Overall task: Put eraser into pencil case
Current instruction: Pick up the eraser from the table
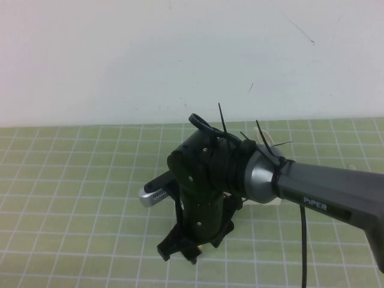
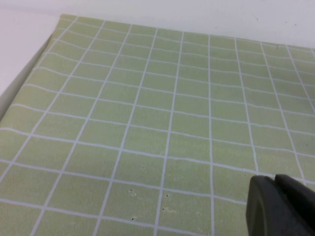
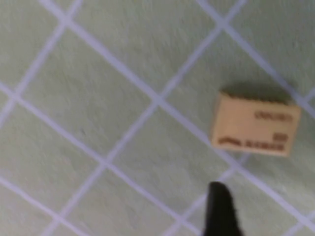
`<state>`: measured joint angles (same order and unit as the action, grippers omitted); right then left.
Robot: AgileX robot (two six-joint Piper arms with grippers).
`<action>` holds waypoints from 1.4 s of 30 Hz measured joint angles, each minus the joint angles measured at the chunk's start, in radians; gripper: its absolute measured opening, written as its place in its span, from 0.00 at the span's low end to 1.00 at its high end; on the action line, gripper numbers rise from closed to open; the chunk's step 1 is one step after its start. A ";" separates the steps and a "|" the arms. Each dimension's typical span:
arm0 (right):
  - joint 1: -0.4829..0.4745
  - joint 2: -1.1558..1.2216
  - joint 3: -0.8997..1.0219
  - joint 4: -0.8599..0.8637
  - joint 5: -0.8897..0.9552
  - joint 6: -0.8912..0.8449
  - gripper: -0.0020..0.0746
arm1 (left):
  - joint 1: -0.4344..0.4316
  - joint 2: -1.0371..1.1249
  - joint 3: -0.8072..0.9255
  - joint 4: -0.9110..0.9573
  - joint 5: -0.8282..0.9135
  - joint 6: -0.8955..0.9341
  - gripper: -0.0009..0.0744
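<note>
The eraser (image 3: 256, 125), a small tan block with dark print, lies flat on the green grid mat in the right wrist view. My right gripper (image 1: 193, 246) points down over the mat at the front centre, just above the eraser. One black fingertip (image 3: 220, 209) shows beside the eraser without touching it, and the jaws stand apart. The cream-white pencil case (image 1: 263, 203) is mostly hidden behind the right arm; only slivers show. My left gripper (image 2: 281, 206) is shut and empty, high over bare mat, and out of the high view.
The green grid mat (image 1: 72, 198) covers the table up to a white back wall (image 1: 120, 54). The right arm (image 1: 324, 192) crosses in from the right edge. The mat's left edge (image 2: 29, 73) shows in the left wrist view.
</note>
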<state>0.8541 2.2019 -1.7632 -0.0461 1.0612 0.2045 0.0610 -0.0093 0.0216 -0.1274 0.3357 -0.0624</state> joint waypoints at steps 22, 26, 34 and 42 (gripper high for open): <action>0.000 0.055 -0.002 -0.017 -0.173 0.115 0.68 | 0.000 0.000 0.000 0.000 0.000 0.000 0.01; 0.000 0.061 -0.002 -0.017 -0.173 0.117 0.61 | 0.000 0.000 0.000 0.000 0.000 0.000 0.01; -0.001 0.062 -0.009 -0.031 -0.153 0.137 0.43 | 0.000 0.000 0.000 0.000 0.000 0.000 0.01; -0.001 -0.086 -0.009 -0.031 -0.081 0.099 0.43 | 0.000 0.000 0.000 0.000 0.000 0.000 0.01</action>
<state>0.8535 2.1159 -1.7719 -0.0767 0.9800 0.3038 0.0610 -0.0093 0.0216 -0.1274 0.3357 -0.0624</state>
